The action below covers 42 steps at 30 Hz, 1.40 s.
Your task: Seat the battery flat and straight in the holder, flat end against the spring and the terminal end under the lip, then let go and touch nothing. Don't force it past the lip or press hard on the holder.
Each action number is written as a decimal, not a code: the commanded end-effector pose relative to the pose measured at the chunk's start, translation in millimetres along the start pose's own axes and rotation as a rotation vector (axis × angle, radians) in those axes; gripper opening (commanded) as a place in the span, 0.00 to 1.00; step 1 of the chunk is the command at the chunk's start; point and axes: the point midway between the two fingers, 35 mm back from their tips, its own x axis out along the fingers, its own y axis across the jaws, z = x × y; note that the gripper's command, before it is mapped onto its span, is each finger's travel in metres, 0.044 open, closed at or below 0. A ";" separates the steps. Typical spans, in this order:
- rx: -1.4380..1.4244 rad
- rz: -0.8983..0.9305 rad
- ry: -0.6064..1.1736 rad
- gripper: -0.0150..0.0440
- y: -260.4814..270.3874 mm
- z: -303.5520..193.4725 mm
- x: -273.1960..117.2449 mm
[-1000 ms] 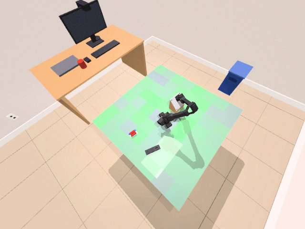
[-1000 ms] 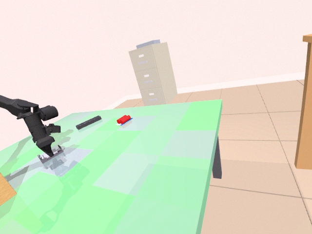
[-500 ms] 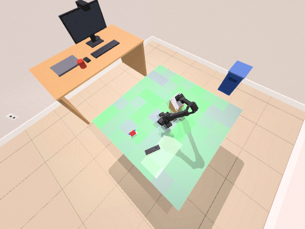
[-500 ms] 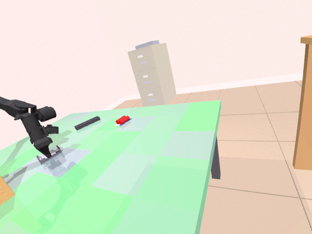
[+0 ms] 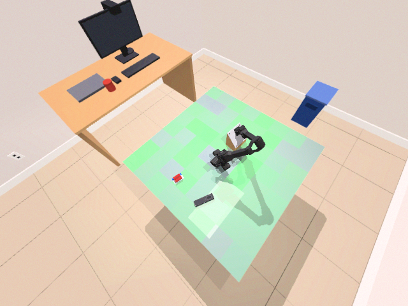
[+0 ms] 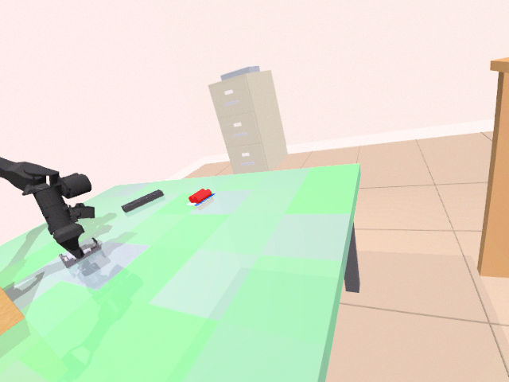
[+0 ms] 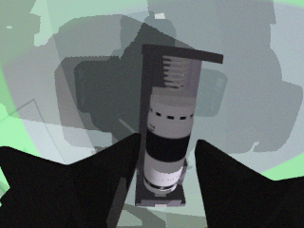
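The battery (image 7: 168, 147), white with a black band, lies lengthwise in the dark holder (image 7: 144, 95) (image 6: 73, 263) on the table. In the wrist view its flat end meets the coiled spring (image 7: 175, 71), whose coils show. Its terminal end is close to the holder's lower end wall (image 7: 142, 201); whether it is under the lip I cannot tell. My gripper (image 7: 169, 142) (image 6: 79, 256) is open, its fingers on either side of the battery near the black band, with a narrow gap on each side. In the top view the arm hides the holder and battery.
A wooden block with a white sloped face (image 5: 233, 139) stands near the arm's base. A dark remote-like bar (image 5: 203, 199) (image 6: 142, 200) and a small holder with red cylinders (image 5: 177, 178) (image 6: 200, 196) lie farther off on the green patchwork table (image 5: 227, 263).
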 end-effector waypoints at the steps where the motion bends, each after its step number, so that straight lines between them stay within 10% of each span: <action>1: -0.006 0.003 -0.011 0.57 0.5 1.7 -10.5; 9: -0.006 0.003 -0.011 0.57 0.2 1.6 -12.4; 19: -0.006 -0.001 -0.011 1.00 -9.0 -5.4 -85.2; 42: -0.006 -0.001 -0.011 1.00 -12.7 -7.4 -86.3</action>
